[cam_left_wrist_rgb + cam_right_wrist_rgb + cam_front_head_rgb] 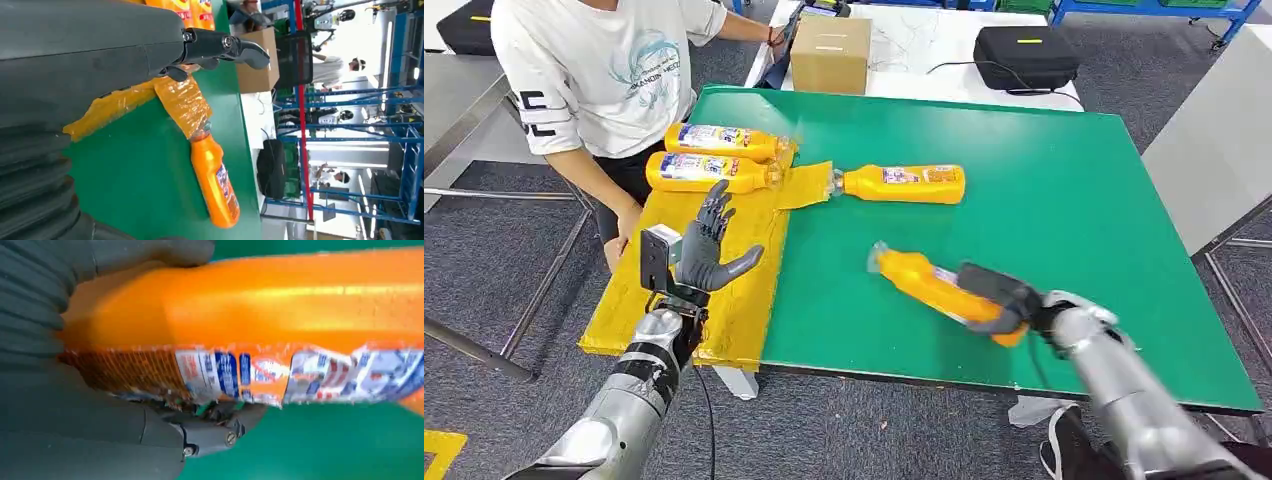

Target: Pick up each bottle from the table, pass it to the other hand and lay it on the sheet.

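Note:
My right hand (999, 300) grips an orange bottle (929, 283) by its lower body, lifted a little above the green table (1064, 200), cap pointing toward my left. Close up, the orange bottle (280, 325) lies across my right hand (100, 390) with its label showing. My left hand (709, 245) is raised, fingers spread and holding nothing, over the yellow sheet (724, 300). Two bottles (714, 157) lie side by side at the sheet's far end. Another bottle (904, 183) lies on the table, its cap at the sheet's folded corner; the left wrist view shows this bottle (215, 182) beyond my left hand (220, 47).
A person in a white shirt (604, 70) stands at the sheet's far left corner, one hand (619, 235) hanging beside the table edge. A cardboard box (830, 52) and a black case (1024, 55) sit on a white table behind. The green table's right half is bare.

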Available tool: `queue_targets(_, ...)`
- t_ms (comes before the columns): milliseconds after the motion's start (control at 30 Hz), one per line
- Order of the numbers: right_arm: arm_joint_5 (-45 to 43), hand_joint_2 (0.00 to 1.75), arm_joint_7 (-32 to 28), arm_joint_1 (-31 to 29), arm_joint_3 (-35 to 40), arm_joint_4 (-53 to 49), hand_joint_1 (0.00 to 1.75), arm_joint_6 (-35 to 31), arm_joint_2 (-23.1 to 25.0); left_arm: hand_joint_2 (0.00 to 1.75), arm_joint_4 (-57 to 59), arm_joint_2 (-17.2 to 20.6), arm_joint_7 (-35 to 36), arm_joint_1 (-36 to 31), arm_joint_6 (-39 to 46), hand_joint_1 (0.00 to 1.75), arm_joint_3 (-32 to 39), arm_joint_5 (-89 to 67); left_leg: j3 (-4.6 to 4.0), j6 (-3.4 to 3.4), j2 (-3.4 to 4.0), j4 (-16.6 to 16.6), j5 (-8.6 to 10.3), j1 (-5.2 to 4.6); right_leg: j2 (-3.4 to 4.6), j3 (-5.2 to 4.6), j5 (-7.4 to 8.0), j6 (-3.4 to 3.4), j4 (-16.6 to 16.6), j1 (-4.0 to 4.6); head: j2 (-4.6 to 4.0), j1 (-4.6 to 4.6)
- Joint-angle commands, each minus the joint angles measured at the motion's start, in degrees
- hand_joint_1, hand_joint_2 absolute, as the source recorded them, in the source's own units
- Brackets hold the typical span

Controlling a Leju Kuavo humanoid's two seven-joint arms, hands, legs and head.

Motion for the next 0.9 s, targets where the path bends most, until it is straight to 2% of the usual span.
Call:
queue_targets(33, -9.6, 1.75, 4.6, -2.1, 14.3, -2.6, 1.75, -0.3, -10.9, 1.75, 7.1, -0.2, 0.0, -4.4, -0.1, 0.00, -1.6, 0.8, -0.05, -0.03, 0.01, 0.0, -0.06, -0.04, -0.02, -0.02, -0.06, -0.05, 0.0, -0.02, 0.00, 0.02)
queue_targets(300, -11.8, 1.75, 5.3, -2.9, 16.5, -2.6, 1.75, 0.0, -11.7, 1.75, 7.1, -0.2, 0.0, -4.4, -0.6, 0.00, -1.8, 1.0, -0.13, -0.08, 0.16, 0.0, -0.14, -0.07, 0.06, -0.24, -0.07, -0.11, 0.0, -0.03, 0.00, -0.02)
queue_targets(333, -14.2, 1.75, 6.3, -4.2, 18.2, -3.8, 1.75, 1.3, -13.4, 1.75, 7.2, -0.3, 0.0, -4.4, -1.0, 0.00, -1.9, 1.1, -0.18, -0.04, 0.13, 0.0, -0.11, -0.11, 0.04, -0.29, -0.06, -0.07, 0.0, -0.07, 0.00, -0.02)
queue_targets(400, -24.3, 1.75, 9.8, -6.6, 22.0, -8.3, 1.75, 3.0, -18.3, 1.75, 7.0, -0.4, 0.0, -4.5, -1.2, 0.00, -2.4, 1.5, -0.28, -0.03, 0.16, 0.1, -0.13, -0.12, 0.10, -0.40, -0.08, -0.07, 0.1, -0.09, 0.00, 0.00)
queue_targets(467, -30.0, 1.75, 10.0, -5.5, 21.7, -10.9, 1.75, -1.1, -19.5, 1.75, 6.5, -0.4, 0.0, -4.2, -0.6, 0.00, -2.5, 2.0, -0.42, 0.02, 0.09, 0.1, -0.06, -0.22, 0.03, -0.52, -0.06, -0.01, 0.1, -0.20, 0.00, -0.04)
queue_targets(500, -30.5, 1.75, 9.1, -3.2, 20.4, -11.1, 1.75, -5.3, -17.9, 1.75, 5.9, -0.2, 0.0, -3.8, -0.4, 0.00, -2.5, 2.2, -0.39, -0.02, 0.16, 0.1, -0.15, -0.18, 0.09, -0.49, -0.10, -0.06, 0.2, -0.15, 0.00, -0.02)
queue_targets(533, -27.3, 1.75, 6.6, -0.6, 18.7, -10.5, 1.75, -12.6, -14.4, 1.75, 5.2, -0.1, 0.0, -3.2, 0.4, 0.00, -2.3, 2.3, -0.38, -0.01, 0.09, 0.0, -0.11, -0.14, 0.04, -0.42, -0.06, -0.04, 0.1, -0.12, 0.00, -0.02)
queue_targets(567, -22.5, 1.75, 3.8, 1.6, 16.8, -8.5, 1.75, -20.0, -9.3, 1.75, 4.4, 0.1, 0.0, -2.5, 1.1, 0.00, -2.2, 2.3, -0.30, -0.02, 0.12, 0.0, -0.11, -0.08, 0.08, -0.31, -0.03, -0.05, -0.1, -0.06, 0.00, -0.02)
queue_targets(600, -18.8, 1.75, -0.3, 4.1, 12.0, -5.7, 1.75, -28.2, -1.2, 1.75, 3.1, 0.3, 0.1, -1.5, 1.8, 0.00, -1.9, 2.3, -0.05, -0.08, 0.37, -0.2, -0.18, 0.01, 0.32, -0.09, 0.01, -0.13, -0.2, 0.03, 0.00, -0.02)
queue_targets(633, -14.1, 1.75, -3.3, 5.4, 9.8, -4.3, 1.75, -33.9, 4.4, 1.75, 1.9, 0.2, 0.2, -0.8, 2.7, 0.00, -1.7, 2.1, -0.03, -0.09, 0.52, -0.2, -0.19, 0.07, 0.47, -0.06, 0.07, -0.12, -0.3, 0.10, 0.00, 0.04)
queue_targets(667, -13.3, 1.75, -5.1, 7.1, 6.4, -4.5, 1.75, -37.8, 9.1, 1.75, 0.9, 0.0, 0.6, -0.4, 3.2, 0.00, -1.8, 1.8, -0.17, -0.07, 0.52, -0.1, -0.17, 0.05, 0.46, -0.16, 0.08, -0.11, -0.2, 0.08, 0.00, 0.00)
queue_targets(733, -10.4, 1.75, -6.7, 9.9, 3.3, -6.8, 1.75, -43.5, 15.6, 1.75, -0.4, -0.7, 1.7, -0.1, 4.0, 0.00, -2.3, 1.4, -0.15, -0.14, 0.81, -0.1, -0.22, 0.10, 0.71, -0.27, 0.09, -0.16, -0.2, 0.13, 0.00, 0.00)
queue_targets(833, -6.7, 1.75, -8.7, 13.0, 0.0, -11.7, 1.75, -47.6, 20.6, 1.75, -1.3, -1.7, 3.2, -0.2, 4.7, 0.00, -3.8, 1.3, 0.01, -0.34, 1.02, -0.2, -0.33, 0.20, 0.91, -0.35, -0.04, -0.29, -0.1, 0.25, 0.00, -0.06)
queue_targets(900, -6.8, 1.75, -11.1, 13.7, -1.4, -13.8, 1.75, -49.3, 23.7, 1.75, -1.5, -2.3, 4.0, -0.3, 5.1, 0.00, -5.0, 1.2, -0.25, -0.30, 0.68, -0.1, -0.25, 0.21, 0.59, -0.57, -0.12, -0.21, 0.1, 0.22, 0.00, -0.07)
